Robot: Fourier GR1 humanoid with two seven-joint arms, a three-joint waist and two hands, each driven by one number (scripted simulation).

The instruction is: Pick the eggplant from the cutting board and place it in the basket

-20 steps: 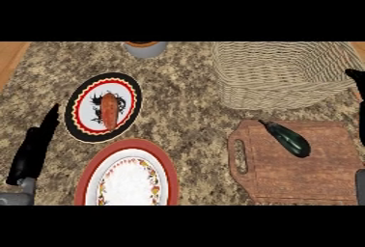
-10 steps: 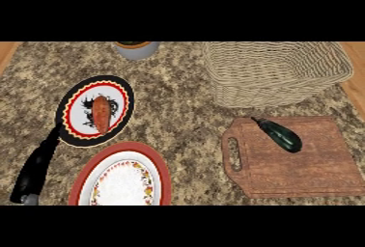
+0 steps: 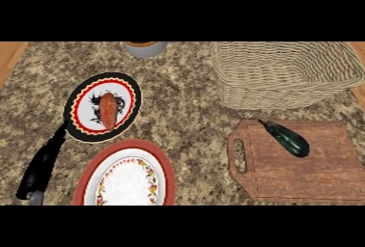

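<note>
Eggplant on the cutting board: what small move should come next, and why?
Probably bring the right hand into view over the eggplant: it lies untouched on the cutting board, just below the basket, and only the left hand shows, far across the counter.

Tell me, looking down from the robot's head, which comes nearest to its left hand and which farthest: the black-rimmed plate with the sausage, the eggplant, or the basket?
From the left hand, at the lower left:
1. Black-rimmed plate, just above the fingertips, at the left.
2. Eggplant, on the cutting board at the right.
3. Basket, at the upper right corner.
</note>
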